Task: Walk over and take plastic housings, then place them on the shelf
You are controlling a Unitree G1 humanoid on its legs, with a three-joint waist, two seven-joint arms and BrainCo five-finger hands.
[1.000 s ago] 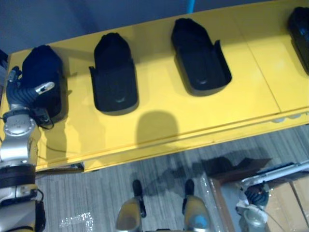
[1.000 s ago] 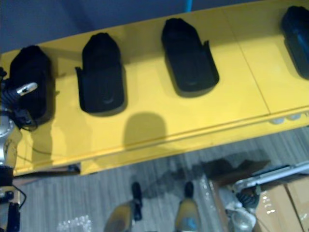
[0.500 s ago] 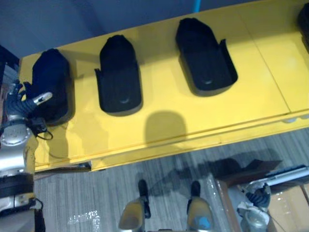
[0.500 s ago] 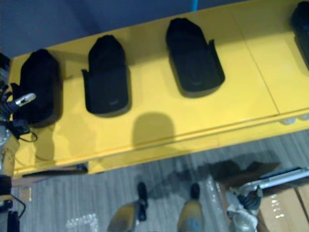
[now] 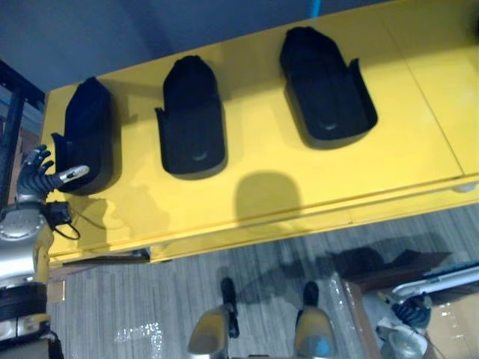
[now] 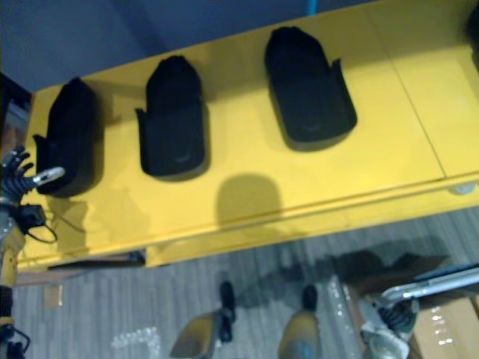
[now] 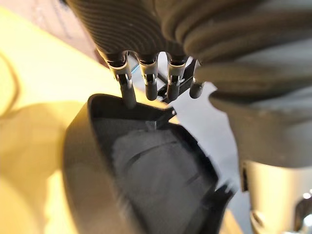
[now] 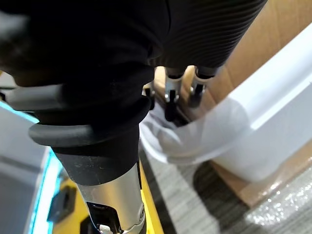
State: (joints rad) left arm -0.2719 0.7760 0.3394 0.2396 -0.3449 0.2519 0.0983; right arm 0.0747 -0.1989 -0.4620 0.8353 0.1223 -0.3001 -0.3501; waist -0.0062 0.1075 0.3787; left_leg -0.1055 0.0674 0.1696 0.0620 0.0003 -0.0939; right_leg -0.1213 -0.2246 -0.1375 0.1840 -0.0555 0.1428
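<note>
Grazing housing (image 5: pixel 87 134) perhaps, left hand (image 5: pixel 36 170) fingers (image 7: pixel 127 88) splayed

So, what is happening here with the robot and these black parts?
The robot stands at a yellow shelf where black plastic housings lie in a row. Its left hand, fingers open, is at the near end of the leftmost housing and grips nothing. The middle housing and the wider housing lie apart from it, untouched. The right hand hangs low beside a cardboard box on the floor.
</note>
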